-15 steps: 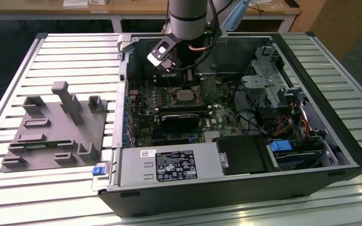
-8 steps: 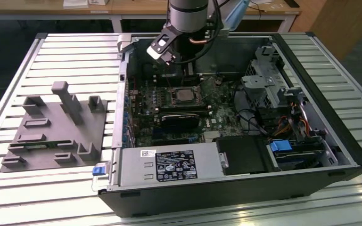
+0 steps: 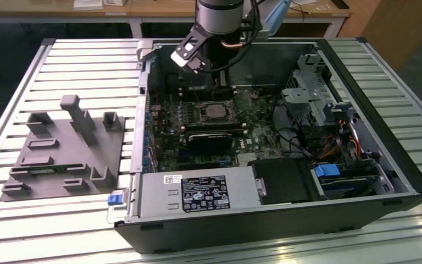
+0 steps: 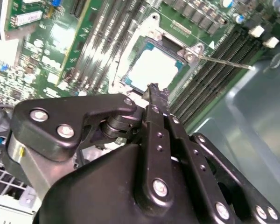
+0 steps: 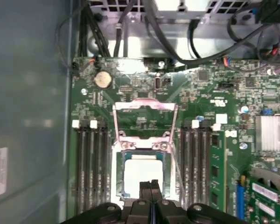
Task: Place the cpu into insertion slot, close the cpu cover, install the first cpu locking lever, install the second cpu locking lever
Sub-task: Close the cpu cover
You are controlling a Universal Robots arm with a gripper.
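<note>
Silver-grey, the cpu [image 5: 142,173] lies seated in the insertion slot [image 5: 121,183], at ten o'clock of the case [image 3: 270,234] in the exterior view. The cpu cover [image 5: 144,104] stands flipped back, baring it; the hand [image 5: 151,190] hovers above, pinched together, empty.

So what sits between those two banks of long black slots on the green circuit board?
In the first wrist view, the square silver-grey cpu lies there, seated in the silvery-rimmed insertion slot.
</note>
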